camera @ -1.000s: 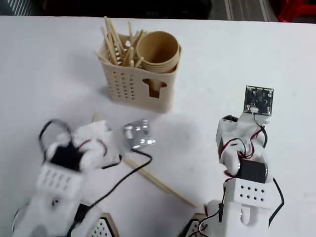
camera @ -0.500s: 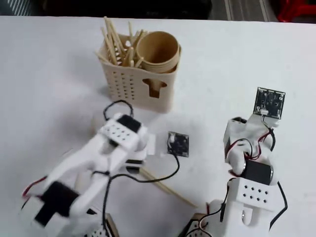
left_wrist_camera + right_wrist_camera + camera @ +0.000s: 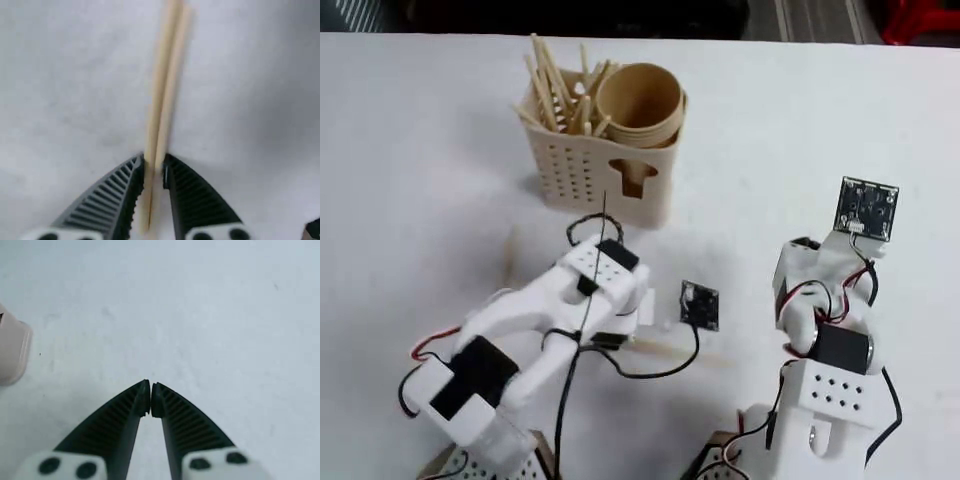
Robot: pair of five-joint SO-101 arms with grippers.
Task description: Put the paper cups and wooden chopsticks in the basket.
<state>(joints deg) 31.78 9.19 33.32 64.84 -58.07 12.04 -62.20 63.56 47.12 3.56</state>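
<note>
Left claw (image 3: pixel 153 167) is pinched narrow on the wooden chopsticks (image 3: pixel 165 90), which lie on the tabletop (image 3: pixel 420 150) on the near side of the basket (image 3: pixel 605 175). Paper cups (image 3: pixel 638 100) and bundled chopsticks (image 3: pixel 555 85) already stand inside. Right claw (image 3: pixel 150 397) is closed and empty.

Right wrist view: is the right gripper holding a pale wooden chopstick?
No, the right gripper has its black ribbed fingers meeting tip to tip with nothing between them, above the white table.

Light: bright, even, probably overhead.
Shadows: soft, faint, beside basket (image 3: pixel 605 185), upper centre.
Brightest: table (image 3: pixel 420 150), upper left.
</note>
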